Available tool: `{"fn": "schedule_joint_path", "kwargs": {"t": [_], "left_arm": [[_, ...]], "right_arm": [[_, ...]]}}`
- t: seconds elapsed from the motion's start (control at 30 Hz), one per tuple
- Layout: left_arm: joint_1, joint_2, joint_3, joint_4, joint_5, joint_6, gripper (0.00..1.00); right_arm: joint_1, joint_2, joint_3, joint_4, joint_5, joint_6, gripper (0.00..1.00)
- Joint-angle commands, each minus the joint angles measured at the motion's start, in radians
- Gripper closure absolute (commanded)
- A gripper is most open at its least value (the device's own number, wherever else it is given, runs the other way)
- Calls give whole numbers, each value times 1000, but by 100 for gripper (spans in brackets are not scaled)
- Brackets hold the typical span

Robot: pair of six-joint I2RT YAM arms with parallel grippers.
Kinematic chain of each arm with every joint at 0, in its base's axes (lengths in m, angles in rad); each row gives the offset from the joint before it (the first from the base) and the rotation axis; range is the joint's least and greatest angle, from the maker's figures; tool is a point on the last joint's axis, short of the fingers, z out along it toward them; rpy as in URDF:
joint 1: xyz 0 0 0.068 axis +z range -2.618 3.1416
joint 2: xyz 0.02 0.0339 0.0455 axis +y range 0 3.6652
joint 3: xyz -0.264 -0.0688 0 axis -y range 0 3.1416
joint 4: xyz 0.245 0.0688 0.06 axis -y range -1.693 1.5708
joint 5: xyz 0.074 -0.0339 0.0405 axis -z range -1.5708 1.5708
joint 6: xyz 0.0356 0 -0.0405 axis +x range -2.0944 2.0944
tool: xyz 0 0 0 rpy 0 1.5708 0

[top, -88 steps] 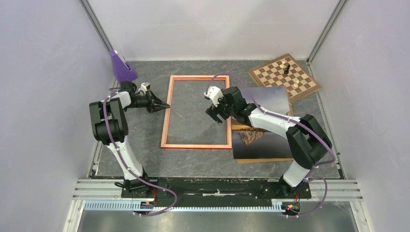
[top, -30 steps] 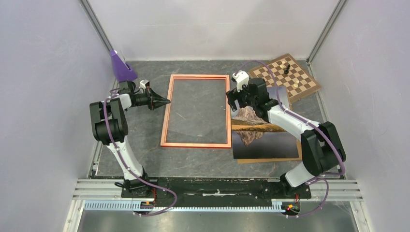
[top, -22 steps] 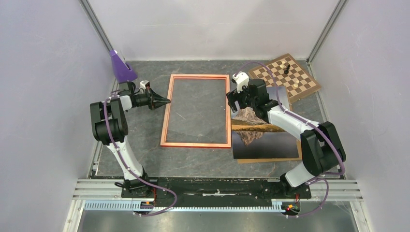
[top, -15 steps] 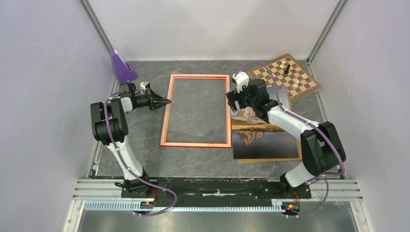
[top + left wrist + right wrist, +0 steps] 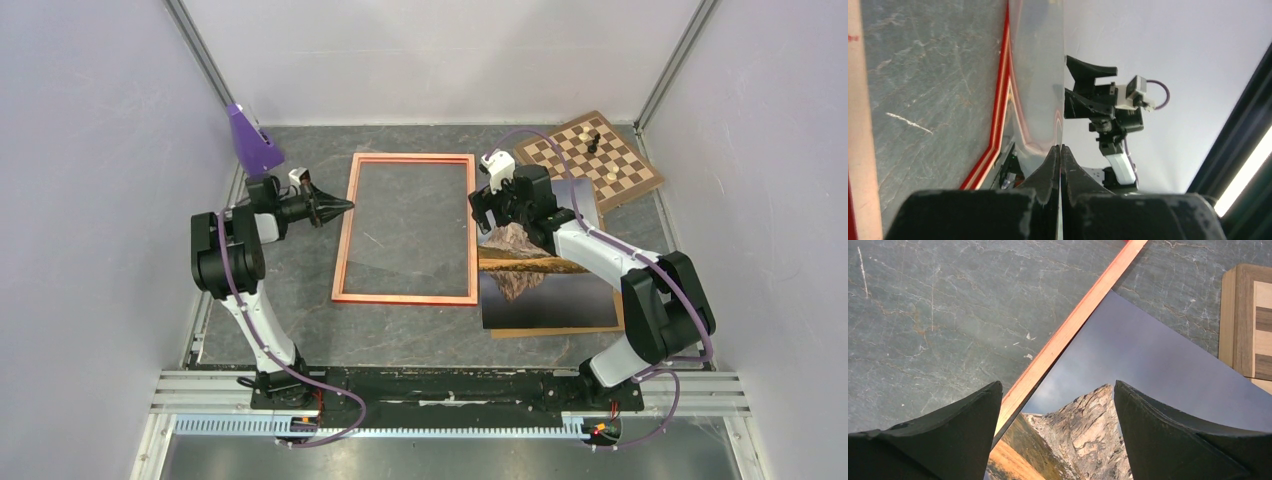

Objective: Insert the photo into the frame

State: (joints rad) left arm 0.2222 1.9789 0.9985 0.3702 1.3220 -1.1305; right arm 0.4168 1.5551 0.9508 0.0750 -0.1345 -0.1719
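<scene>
Since the earliest view the right arm has swung from over the frame's point(image 5: 405, 299) inside to its right rail and the photo's edge, and the left arm has drawn back a little. Nearest on the table point(image 5: 300, 335), the photo point(image 5: 545, 285) lies face up on a brown board point(image 5: 540, 331), outside the frame, with its long left edge along the right rail. Whether the edge touches or overlaps the rail is unclear. The right gripper point(image 5: 483, 213) hangs over the photo's far left corner with its fingers spread wide, straddling rail and print and holding nothing. Across the frame, the left gripper point(image 5: 345, 205) has its fingers pressed together, tip at the left rail. Whether it pinches anything thin I cannot tell. Farther back sit a chessboard point(image 5: 590, 165) with a few pieces and, far left, a purple block point(image 5: 250, 140).
</scene>
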Motion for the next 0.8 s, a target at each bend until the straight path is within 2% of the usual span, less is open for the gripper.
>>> {"fn": "schedule_joint_path", "kwargs": {"t": [0.0,0.07,0.1,0.17,0.27,0.37,0.43,0.47,0.5,0.53,0.57,0.6,0.77], "left_arm": [[-7,46,-50,653,45,-492,98],[-7,114,-53,983,41,-729,98],[-9,141,-44,1080,45,-829,98],[-7,159,-38,1117,47,-849,98],[-10,147,-42,1033,43,-767,98],[-11,95,-45,786,36,-542,98],[-11,44,-31,499,28,-321,98],[-12,10,-5,254,17,-116,98],[-13,-14,52,-34,-18,163,98],[-16,-29,135,-456,-71,445,98],[-24,-23,235,-747,-130,709,98],[-30,-17,267,-804,-139,774,98],[-27,17,261,-761,-198,789,98]], "right_arm": [[-3,-24,-10,43,-1,6,14],[-3,-23,-11,44,-2,6,15],[-3,-25,-10,45,0,5,15],[-3,-27,-12,45,2,5,15],[-3,-30,-16,47,7,3,15],[-3,-28,-16,49,9,3,15],[-4,-26,-17,49,7,5,15],[-3,-24,-17,49,5,5,15],[-3,-24,-17,49,3,5,15],[-2,-25,-17,49,3,6,15],[-3,-26,-18,51,2,6,15],[-3,-28,-20,53,0,6,15],[-3,-35,-27,58,-2,9,15]]}}
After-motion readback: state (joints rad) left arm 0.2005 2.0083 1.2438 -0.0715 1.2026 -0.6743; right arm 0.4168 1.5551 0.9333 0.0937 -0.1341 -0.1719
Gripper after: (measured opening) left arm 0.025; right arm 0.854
